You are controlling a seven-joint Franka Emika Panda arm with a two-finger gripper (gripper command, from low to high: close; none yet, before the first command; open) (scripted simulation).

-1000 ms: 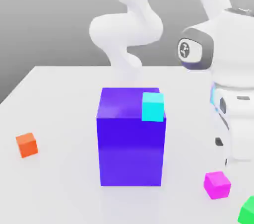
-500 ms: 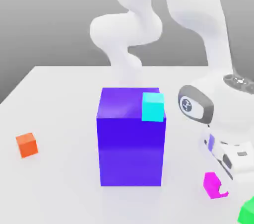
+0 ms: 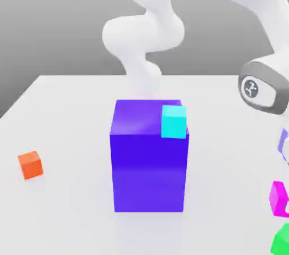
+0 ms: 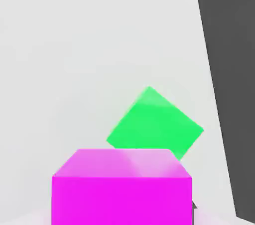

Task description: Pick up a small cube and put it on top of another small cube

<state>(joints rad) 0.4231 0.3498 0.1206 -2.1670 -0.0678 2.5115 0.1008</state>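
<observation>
The magenta cube [image 3: 277, 199] is held in the closed gripper at the lower right edge of the exterior view, with the green cube [image 3: 281, 241] seen just below it.

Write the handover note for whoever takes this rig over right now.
Gripper: jaws shut on the magenta cube.
Places: green cube near the table's edge, at the exterior view's right; cyan cube on the big blue-purple block; orange cube at the exterior view's left.
Done: magenta cube grasped.
Left: set it on another small cube, probably the green one, then release.
</observation>
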